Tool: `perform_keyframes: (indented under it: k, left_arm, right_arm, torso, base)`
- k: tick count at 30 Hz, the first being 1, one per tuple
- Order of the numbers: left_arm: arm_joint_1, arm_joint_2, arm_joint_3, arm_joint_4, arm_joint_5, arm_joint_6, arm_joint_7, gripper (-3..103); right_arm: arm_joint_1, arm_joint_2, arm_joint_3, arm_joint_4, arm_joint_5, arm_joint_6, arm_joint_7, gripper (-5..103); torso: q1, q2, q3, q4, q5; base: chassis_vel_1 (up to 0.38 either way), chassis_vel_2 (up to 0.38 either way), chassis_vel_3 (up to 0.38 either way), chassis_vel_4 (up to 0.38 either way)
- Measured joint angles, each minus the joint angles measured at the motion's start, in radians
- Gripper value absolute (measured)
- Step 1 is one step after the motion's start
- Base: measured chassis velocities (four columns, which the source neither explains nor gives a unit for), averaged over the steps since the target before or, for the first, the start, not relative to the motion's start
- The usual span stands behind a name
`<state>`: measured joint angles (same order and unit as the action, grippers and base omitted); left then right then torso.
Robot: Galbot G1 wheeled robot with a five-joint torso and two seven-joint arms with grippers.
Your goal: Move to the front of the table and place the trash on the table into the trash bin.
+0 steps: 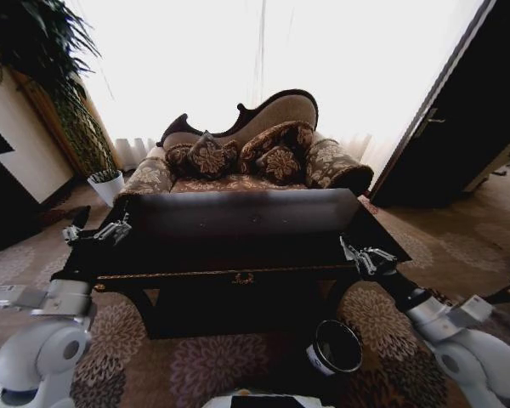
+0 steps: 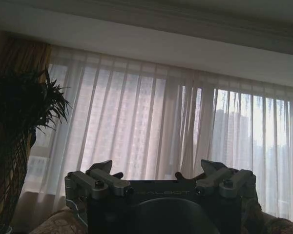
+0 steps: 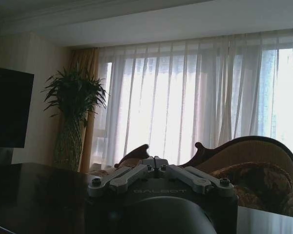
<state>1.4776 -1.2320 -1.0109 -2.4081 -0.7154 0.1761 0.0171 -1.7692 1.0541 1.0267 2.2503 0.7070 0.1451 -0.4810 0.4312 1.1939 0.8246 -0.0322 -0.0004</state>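
Observation:
The table [image 1: 238, 212] stands right in front of me, with a glossy black top, gold edge trim and a gold emblem on its front. Its top looks dark and the trash is out of view. The trash bin [image 1: 336, 347], black with a shiny rim, stands on the carpet below the table's front right part. My left gripper [image 1: 110, 231] hovers at the table's left end, and in the left wrist view this left gripper [image 2: 157, 168] is open with nothing in it. At the front right corner sits my right gripper [image 1: 361, 257]; the right wrist view shows this right gripper [image 3: 155, 162] shut.
A patterned brown sofa [image 1: 238, 161] with cushions stands close behind the table. A white plant pot [image 1: 106, 185] sits at the back left, under a tall plant [image 3: 73, 97]. A dark door [image 1: 459, 127] is at the right. Flowered carpet [image 1: 212, 365] lies under the table's front.

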Motion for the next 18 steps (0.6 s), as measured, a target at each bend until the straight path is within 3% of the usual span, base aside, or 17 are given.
perform_keyframes:
  k: [2, 3, 4, 7, 11, 18]
  left_arm:
    - [0.004, 0.003, -0.013, -0.002, -0.006, 0.0, 0.0, 100]
    - [0.004, 0.003, -0.013, -0.002, -0.006, 0.0, 0.0, 100]
    - [0.007, 0.004, -0.022, -0.002, -0.011, 0.0, 0.0, 100]
    - [0.011, 0.008, -0.032, -0.004, -0.017, 0.0, 0.0, 100]
    - [0.014, 0.011, -0.042, -0.006, -0.022, 0.0, -0.001, 100]
    - [0.016, 0.011, -0.053, -0.008, -0.027, 0.0, -0.001, 100]
  right_arm:
    - [0.002, 0.043, -0.006, -0.049, -0.007, 0.067, -0.067, 0]
    - [0.002, 0.043, -0.006, -0.049, -0.007, 0.067, -0.067, 0]
    - [0.003, 0.077, -0.019, -0.092, 0.0, 0.122, -0.122, 0]
    - [-0.001, 0.109, -0.039, -0.142, 0.016, 0.176, -0.163, 0]
    - [-0.005, 0.139, -0.049, -0.217, 0.014, 0.229, -0.182, 0]
    - [0.001, 0.159, -0.064, -0.408, -0.072, 0.334, -0.195, 0]
  torso:
    - [0.0, 0.0, 0.0, 0.0, 0.0001]
    - [0.0, 0.0, 0.0, 0.0, 0.0001]
    - [0.0, 0.0, 0.0, -0.0001, 0.0005]
    - [0.0, 0.0, 0.0, -0.0001, 0.0005]
    - [0.0, 0.0, 0.0, -0.0001, 0.0003]
    - [0.0, 0.0, 0.0, -0.0001, 0.0006]
  base:
    - [0.0, 0.0, 0.0, 0.0]
    - [0.0, 0.0, 0.0, 0.0]
    - [0.0, 0.0, 0.0, 0.0]
    - [0.0, 0.0, 0.0, 0.0]
    - [0.0, 0.0, 0.0, 0.0]
    - [0.0, 0.0, 0.0, 0.0]
